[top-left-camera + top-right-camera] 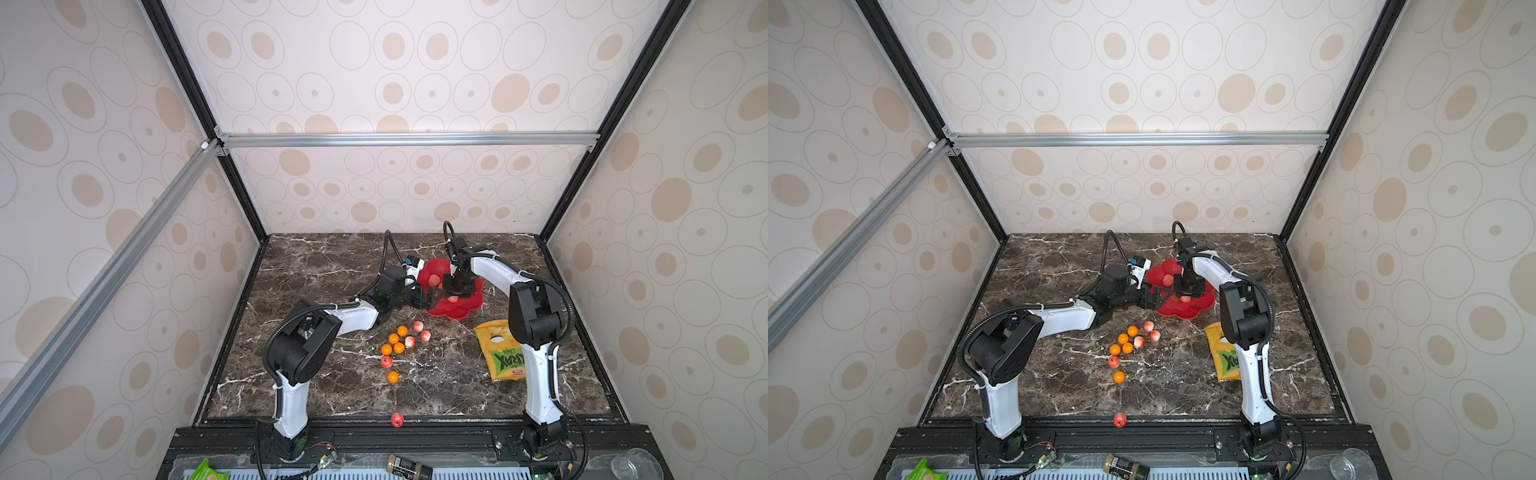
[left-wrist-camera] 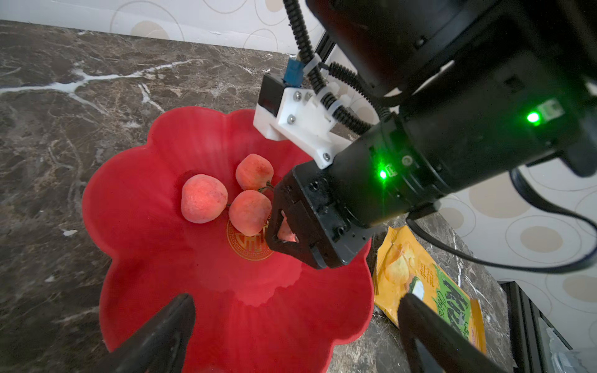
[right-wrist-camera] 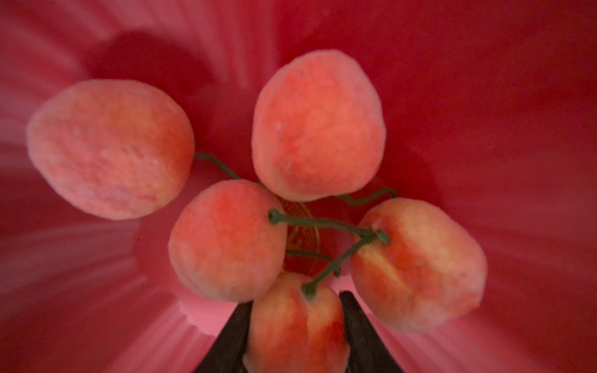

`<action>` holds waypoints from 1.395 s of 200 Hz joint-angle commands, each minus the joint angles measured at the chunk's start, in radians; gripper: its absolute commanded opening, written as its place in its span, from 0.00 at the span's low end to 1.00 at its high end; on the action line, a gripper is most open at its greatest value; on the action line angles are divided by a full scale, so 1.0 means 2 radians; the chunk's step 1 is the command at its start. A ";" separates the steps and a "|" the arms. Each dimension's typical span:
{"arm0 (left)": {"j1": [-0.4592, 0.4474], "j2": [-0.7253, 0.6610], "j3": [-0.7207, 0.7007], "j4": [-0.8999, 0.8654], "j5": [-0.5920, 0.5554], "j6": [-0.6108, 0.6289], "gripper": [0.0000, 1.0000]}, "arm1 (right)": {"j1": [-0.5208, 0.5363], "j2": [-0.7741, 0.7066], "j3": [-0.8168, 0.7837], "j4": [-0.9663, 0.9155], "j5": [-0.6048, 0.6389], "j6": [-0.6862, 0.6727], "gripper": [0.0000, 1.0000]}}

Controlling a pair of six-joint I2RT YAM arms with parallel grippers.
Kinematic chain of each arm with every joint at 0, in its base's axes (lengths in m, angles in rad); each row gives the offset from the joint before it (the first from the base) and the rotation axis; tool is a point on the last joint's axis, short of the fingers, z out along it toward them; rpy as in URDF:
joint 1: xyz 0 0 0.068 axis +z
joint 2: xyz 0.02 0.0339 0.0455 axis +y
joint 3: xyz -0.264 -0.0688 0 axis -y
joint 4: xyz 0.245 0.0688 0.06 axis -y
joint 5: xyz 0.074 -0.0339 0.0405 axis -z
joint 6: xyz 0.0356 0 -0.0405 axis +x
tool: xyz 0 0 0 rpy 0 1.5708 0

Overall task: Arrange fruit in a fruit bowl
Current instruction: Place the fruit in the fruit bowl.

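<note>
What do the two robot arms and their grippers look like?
Both arms, left arm and right arm, have white shells and bulky black joints. Black ribbed cables loop along them, held by white ties. The left gripper and right gripper have black tapered fingers. The right wrist carries a white camera bracket and glowing green lights.

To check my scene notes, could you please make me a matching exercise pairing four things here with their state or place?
1. left gripper
2. right gripper
3. snack bag
4. lone peach

A. at the table's front edge
B. shut on a peach in the fruit bowl
C. open, at the bowl's edge
D. flat on the table beside the bowl

Pairs: 1-C, 2-B, 3-D, 4-A
</note>
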 commanded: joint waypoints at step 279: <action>0.003 -0.141 -0.087 -0.054 -0.018 0.027 0.99 | 0.005 -0.159 -0.104 -0.002 0.018 0.004 0.63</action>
